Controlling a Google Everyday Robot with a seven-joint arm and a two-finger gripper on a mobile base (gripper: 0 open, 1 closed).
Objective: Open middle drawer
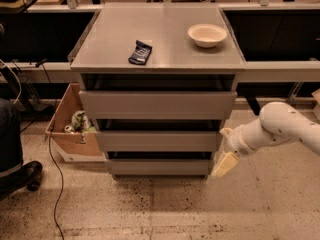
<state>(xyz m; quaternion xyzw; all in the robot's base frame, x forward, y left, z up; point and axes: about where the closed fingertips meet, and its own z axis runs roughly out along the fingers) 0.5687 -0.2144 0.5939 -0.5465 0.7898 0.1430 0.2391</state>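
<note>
The grey cabinet has three handleless drawers stacked one above the other. The middle drawer (157, 141) has a front of medium height and sits pushed in, with a dark gap above it. My gripper (225, 149) is on the white arm coming in from the right. It is low, just off the cabinet's right front corner, level with the middle and bottom drawer fronts. Its cream fingers (224, 165) stand apart and hold nothing. I cannot tell whether it touches the cabinet.
The top drawer (157, 104) and bottom drawer (157, 167) are pushed in. A white bowl (207, 35) and a dark packet (140, 52) lie on the cabinet top. A cardboard box (67, 126) with rubbish stands on the floor at the left, beside a cable and a person's shoe (20, 176).
</note>
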